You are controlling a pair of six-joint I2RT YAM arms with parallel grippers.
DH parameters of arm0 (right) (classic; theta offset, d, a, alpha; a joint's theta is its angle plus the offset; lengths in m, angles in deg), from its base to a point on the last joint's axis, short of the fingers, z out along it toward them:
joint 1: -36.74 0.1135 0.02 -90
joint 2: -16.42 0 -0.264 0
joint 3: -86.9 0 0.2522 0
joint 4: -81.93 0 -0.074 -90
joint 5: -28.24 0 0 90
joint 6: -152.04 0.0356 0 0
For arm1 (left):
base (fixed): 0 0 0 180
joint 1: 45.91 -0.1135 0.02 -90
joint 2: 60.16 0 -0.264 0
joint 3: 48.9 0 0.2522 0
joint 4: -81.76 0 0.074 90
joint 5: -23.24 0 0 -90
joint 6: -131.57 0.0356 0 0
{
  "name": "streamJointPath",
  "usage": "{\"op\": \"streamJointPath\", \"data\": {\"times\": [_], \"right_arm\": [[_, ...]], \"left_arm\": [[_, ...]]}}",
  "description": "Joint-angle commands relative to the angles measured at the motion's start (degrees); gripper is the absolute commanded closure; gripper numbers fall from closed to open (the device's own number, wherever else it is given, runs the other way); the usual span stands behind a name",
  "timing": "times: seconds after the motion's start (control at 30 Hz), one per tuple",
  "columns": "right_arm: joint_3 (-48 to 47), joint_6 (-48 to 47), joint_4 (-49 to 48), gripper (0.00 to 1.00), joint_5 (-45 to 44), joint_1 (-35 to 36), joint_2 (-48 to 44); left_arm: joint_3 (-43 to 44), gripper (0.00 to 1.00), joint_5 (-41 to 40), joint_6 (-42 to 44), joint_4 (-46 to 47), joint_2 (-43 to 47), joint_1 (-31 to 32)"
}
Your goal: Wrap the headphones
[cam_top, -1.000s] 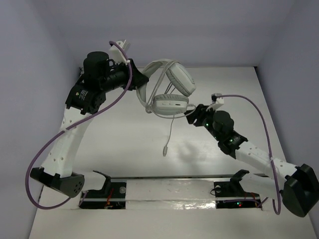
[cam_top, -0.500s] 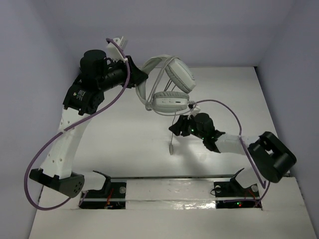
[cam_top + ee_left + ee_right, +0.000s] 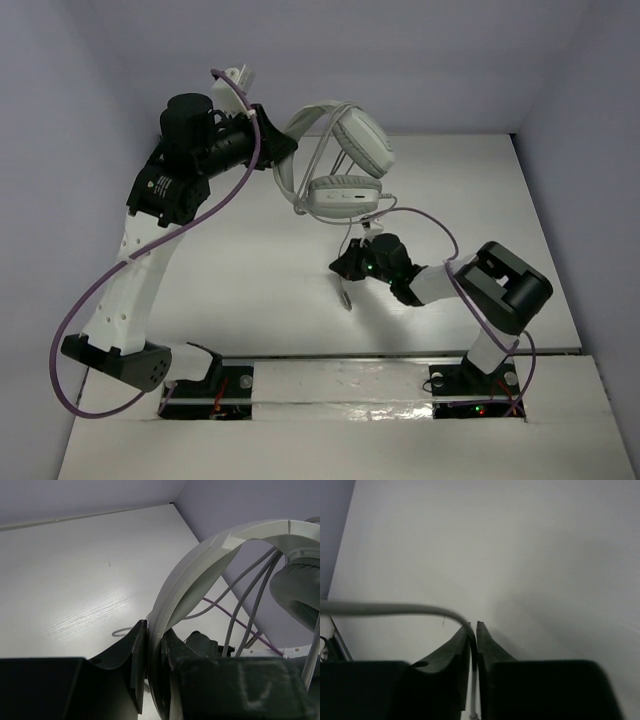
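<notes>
While the left claw (image 3: pixel 153 628) grips the headphones (image 3: pixel 346 196) aloft by the headband (image 3: pixel 200 562), the right claw (image 3: pixel 473 625) pinches the cord (image 3: pixel 395 609) below.

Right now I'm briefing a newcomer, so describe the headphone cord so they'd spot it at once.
Find the white headphones gripped by the headband in the left pincer. Below the lower ear cup a thin white cord drops into the shut right pincer, its plug end dangling just below. Unlike the thick purple arm cables nearby, it is pale and very thin.

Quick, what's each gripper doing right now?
The left gripper is closed on the headband.
The right gripper is closed on the cord.
</notes>
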Motion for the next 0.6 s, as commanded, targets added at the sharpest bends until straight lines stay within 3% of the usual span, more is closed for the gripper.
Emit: {"op": "streamJointPath", "data": {"times": [0.0,0.07,0.13,0.27,0.4,0.57], "right_arm": [[-1.31,2.00,-6.14,0.92,0.46,1.65,1.14],[-1.22,2.88,-5.88,1.00,-0.05,3.93,0.88],[-1.57,2.63,-2.56,1.00,-1.46,9.20,-0.96],[-3.06,2.10,6.93,1.00,-5.06,18.51,-5.52],[-7.71,-0.62,25.35,1.00,-10.59,27.83,-10.44],[-14.48,-2.29,41.21,1.00,-16.30,37.49,-16.95]], "left_arm": [[2.92,1.00,-1.11,-3.61,7.36,0.84,-0.26],[2.66,1.00,-4.26,-5.01,8.85,0.84,-0.26],[1.78,1.00,-6.99,-6.07,10.17,1.01,-0.79],[-1.55,1.00,-21.11,-8.35,14.63,1.54,-1.40],[-6.39,1.00,-34.40,-8.09,18.52,1.99,-2.46],[-10.25,1.00,-41.44,-7.04,20.98,-0.91,-3.60]]}}
